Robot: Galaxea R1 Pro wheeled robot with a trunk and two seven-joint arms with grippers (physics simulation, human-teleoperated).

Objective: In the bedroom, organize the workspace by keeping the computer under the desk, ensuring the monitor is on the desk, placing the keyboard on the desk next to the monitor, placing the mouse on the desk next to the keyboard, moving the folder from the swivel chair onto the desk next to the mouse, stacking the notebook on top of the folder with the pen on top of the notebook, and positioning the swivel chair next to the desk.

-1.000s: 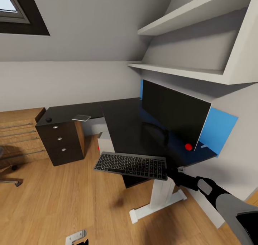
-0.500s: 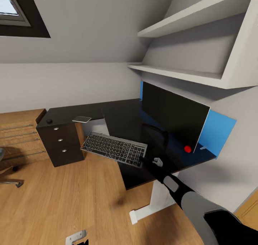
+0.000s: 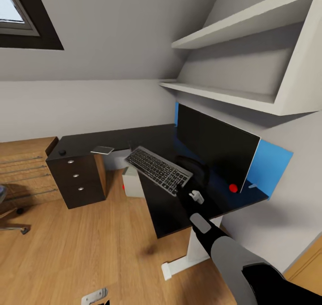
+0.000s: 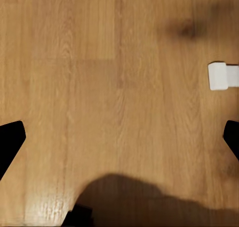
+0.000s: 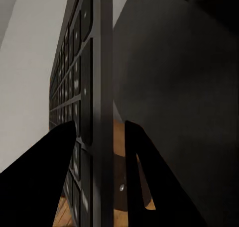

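The right tool (image 3: 181, 190) is clenched on one short end of the keyboard (image 3: 158, 169), holding it in the air above the counter (image 3: 152, 206), just in front of the monitor (image 3: 214, 147); in the right wrist view the keyboard (image 5: 94, 102) runs edge-on between the two fingers (image 5: 137, 167). As a judgement, the task is at an early stage: the monitor already stands on the glossy black top, against the blue back panel (image 3: 270, 162), and the keyboard is close to being laid beside it but is not yet set down. A small dark rounded thing (image 3: 62, 152) at the counter's far corner may be the mouse, though it is too small to be sure, and a flat grey item (image 3: 102, 150) lies near it, unidentified. The swivel chair (image 3: 9, 211) is cut off at the picture's edge, well apart from the counter, so it remains to be brought over. A pale box with a red dot (image 3: 132, 182) under the counter is likely the computer, mostly hidden. The left tool (image 4: 119, 137) hangs spread wide over bare wooden floor (image 4: 99, 87), grasping nothing.
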